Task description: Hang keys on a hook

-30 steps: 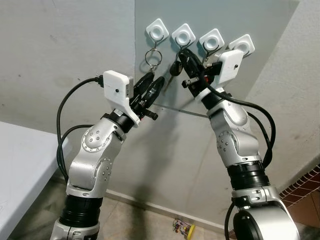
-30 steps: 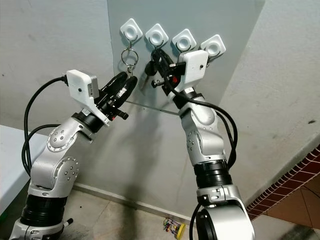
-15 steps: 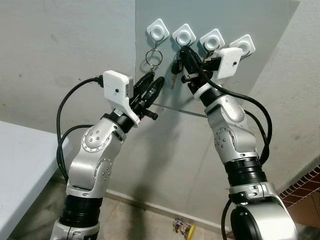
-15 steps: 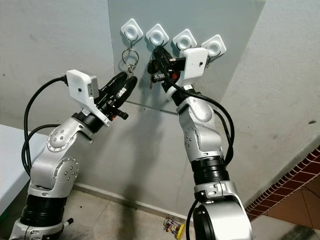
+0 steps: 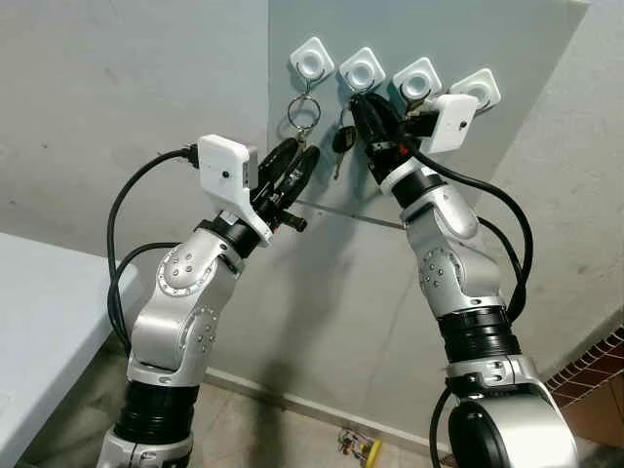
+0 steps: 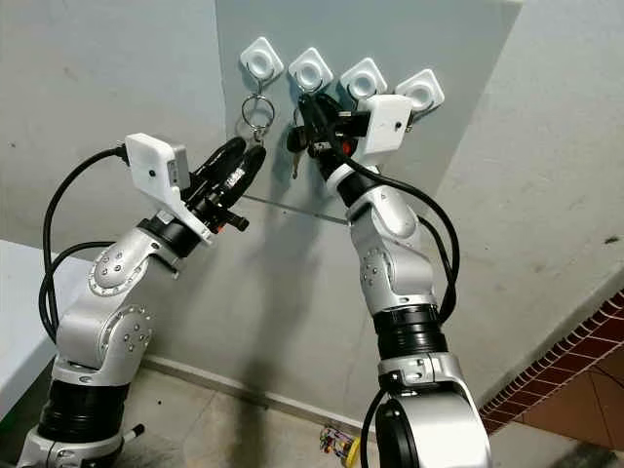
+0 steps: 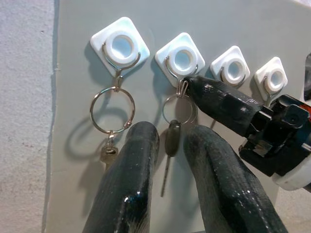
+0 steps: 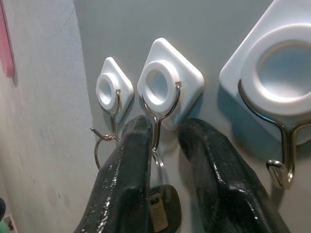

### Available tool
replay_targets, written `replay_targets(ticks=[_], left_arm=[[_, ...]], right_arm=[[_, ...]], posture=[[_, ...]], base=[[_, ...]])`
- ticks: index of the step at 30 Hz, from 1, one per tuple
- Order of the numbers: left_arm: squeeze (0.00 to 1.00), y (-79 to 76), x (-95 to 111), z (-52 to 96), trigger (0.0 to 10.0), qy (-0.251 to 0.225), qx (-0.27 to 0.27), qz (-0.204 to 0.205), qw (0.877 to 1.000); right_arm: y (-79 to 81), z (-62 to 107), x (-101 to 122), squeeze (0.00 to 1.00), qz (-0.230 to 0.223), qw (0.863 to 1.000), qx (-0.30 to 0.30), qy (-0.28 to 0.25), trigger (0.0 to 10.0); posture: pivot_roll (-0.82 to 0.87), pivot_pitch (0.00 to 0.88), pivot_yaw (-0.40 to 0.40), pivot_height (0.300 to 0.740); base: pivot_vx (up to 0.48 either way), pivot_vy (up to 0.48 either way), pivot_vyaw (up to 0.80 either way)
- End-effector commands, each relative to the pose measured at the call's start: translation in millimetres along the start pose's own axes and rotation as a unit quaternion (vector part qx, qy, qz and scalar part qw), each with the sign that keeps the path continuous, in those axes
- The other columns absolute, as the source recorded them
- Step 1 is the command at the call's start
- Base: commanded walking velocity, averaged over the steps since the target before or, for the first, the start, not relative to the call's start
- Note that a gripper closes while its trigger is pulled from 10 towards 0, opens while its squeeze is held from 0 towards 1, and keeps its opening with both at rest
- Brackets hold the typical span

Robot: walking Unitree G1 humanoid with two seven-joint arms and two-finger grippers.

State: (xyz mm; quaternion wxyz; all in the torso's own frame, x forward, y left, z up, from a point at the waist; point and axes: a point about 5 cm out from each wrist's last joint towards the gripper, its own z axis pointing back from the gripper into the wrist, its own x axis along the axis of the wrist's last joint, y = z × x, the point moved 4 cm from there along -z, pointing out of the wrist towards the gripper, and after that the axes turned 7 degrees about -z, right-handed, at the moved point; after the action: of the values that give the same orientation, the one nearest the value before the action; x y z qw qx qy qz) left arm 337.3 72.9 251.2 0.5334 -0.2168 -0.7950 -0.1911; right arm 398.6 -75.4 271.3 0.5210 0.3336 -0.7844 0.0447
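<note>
Keys (image 7: pixel 171 141) on a small ring are seen at the 2nd hook (image 7: pixel 181 59) from the left, in a row of 4 white hooks on a grey wall panel (image 5: pixel 507 58). The right pincer (image 8: pixel 163 160) is raised to that hook, its fingers slightly apart on either side of the hook's wire, with the ring and a black key head between them; a firm clamp cannot be confirmed. The left pincer (image 7: pixel 170 179) is held just below, fingers apart, empty. Another key set (image 7: pixel 112 116) hangs on the far-left hook. For a clean finish, the ring should be confirmed seated in the hook's bend, then the fingers spread and drawn straight back without snagging.
</note>
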Motion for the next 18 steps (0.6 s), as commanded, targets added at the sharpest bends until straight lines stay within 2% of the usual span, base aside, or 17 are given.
replay_targets(ticks=[1,5,6,8,9,10,13,18], left_arm=[[0.0,0.0,5,-0.2,10.0,-0.005,0.0,-0.005,1.0],[0.0,1.3,-1,2.8,10.0,0.006,0.008,-0.015,1.0],[0.0,2.1,-7,4.8,10.0,0.013,0.014,-0.022,1.0],[0.0,2.6,-10,6.5,10.0,0.018,0.019,-0.024,0.999],[0.0,2.5,-13,7.7,10.0,0.021,0.02,-0.019,0.999],[0.0,2.5,-15,8.8,10.0,0.023,0.022,-0.017,0.999],[0.0,3.5,-23,11.6,10.0,0.033,0.033,-0.024,0.999],[0.0,3.3,-29,13.3,10.0,0.041,0.037,-0.025,0.998]], right_arm=[[-10.1,3.0,6,1.0,-0.001,1.0,-0.012,-0.013,10.0],[-0.2,16.7,1,1.0,0.007,0.999,0.05,-0.014,10.0],[0.6,24.8,-6,1.0,0.0,0.998,0.059,-0.006,10.0],[-1.1,30.6,-9,1.0,0.003,0.998,0.056,-0.005,10.0],[-1.6,35.2,-12,0.78,0.005,0.998,0.058,-0.004,10.0],[-2.1,39.8,-14,0.0,0.007,0.998,0.06,-0.003,10.0],[-5.3,52.8,-21,0.0,0.011,0.998,0.057,0.006,10.0],[-10.2,60.6,-25,0.0,0.017,0.999,0.046,0.016,10.0]], posture=[[0.05,0.0,-0.067,0.74],[0.05,0.0,-0.069,0.74],[0.05,0.0,-0.069,0.74],[0.04,0.002,-0.069,0.74],[0.04,0.004,-0.068,0.74],[0.04,0.004,-0.068,0.74],[0.04,0.009,-0.062,0.74],[0.03,0.01,-0.055,0.74]], base=[[0.0,0.0,0.0],[0.0,0.0,0.0],[0.0,0.0,0.0],[0.0,0.0,0.0],[0.0,0.0,0.0],[0.0,0.0,0.0],[0.0,0.0,0.0],[0.0,0.0,0.0]])
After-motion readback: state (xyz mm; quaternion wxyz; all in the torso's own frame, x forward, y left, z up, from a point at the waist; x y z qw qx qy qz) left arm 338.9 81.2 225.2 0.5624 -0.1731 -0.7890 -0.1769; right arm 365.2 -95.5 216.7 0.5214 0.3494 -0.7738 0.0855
